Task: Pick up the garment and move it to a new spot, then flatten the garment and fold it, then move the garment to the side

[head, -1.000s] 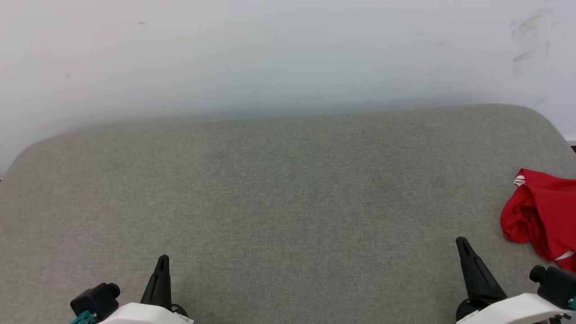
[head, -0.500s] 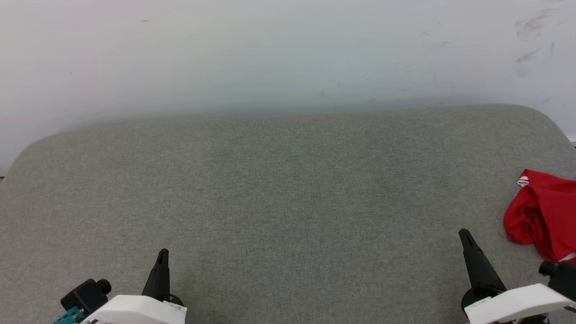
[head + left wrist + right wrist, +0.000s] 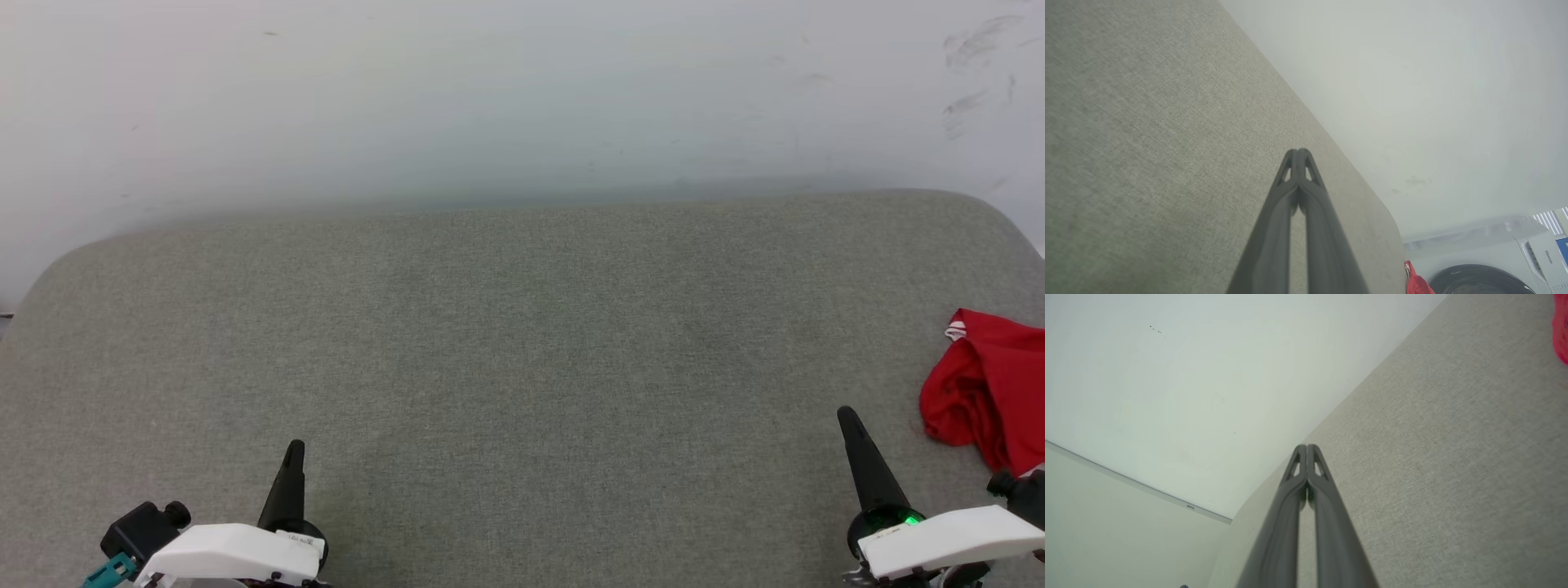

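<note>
I locate the garment [image 3: 992,384] on the worktop [image 3: 522,343] at its right edge. My left gripper [image 3: 295,449] is over the worktop's near left, my right gripper [image 3: 846,416] over its near right, beside the garment. A wall [image 3: 522,98] stands behind.

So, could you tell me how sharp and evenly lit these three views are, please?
Head view: soft, even light, no glare, the shirt cut off at the right edge. Left wrist view: the grey fabric crisp, the wall hazy. Right wrist view: the shirt is a blurred red smear at the top right corner.
</note>
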Robot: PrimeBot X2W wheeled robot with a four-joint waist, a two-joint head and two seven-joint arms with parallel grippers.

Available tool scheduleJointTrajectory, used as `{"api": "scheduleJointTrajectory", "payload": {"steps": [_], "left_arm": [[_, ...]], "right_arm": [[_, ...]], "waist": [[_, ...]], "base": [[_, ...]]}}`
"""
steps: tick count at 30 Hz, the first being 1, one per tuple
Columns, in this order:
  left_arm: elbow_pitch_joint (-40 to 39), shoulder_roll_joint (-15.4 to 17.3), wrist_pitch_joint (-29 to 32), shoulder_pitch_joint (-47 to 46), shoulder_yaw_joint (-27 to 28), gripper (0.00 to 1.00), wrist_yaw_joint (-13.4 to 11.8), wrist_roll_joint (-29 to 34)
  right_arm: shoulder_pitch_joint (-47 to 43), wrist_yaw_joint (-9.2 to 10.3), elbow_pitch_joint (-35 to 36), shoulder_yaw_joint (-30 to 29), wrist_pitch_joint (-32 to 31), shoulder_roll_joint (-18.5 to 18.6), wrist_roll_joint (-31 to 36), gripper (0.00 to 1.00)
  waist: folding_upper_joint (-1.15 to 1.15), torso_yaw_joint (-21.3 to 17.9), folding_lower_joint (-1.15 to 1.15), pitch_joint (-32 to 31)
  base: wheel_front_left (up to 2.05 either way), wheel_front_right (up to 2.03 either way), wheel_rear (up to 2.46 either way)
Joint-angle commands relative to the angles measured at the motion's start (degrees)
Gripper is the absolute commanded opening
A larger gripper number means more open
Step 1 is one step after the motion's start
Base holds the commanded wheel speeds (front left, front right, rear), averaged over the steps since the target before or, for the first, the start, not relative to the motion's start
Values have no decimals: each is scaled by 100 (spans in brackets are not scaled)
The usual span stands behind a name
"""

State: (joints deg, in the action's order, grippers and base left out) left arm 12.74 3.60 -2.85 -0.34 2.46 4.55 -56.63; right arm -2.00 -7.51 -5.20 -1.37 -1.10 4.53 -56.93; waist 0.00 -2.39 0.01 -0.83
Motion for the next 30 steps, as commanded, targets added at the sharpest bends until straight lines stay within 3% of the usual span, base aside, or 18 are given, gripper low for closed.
{"api": "scheduleJointTrajectory", "payload": {"steps": [1, 30], "left_arm": [[-39, 14, 51, -150, 44, 0, 55, -204], [41, -27, 477, -381, 224, 0, 167, -1784]], "right_arm": [[178, 2, 9, -23, -20, 44, -219, 0], [496, 2, -406, -143, -179, 30, -1875, 0]], "waist": [[0, 7, 0, 3], [0, 98, 0, 41]], "base": [[0, 0, 0], [0, 0, 0]]}}
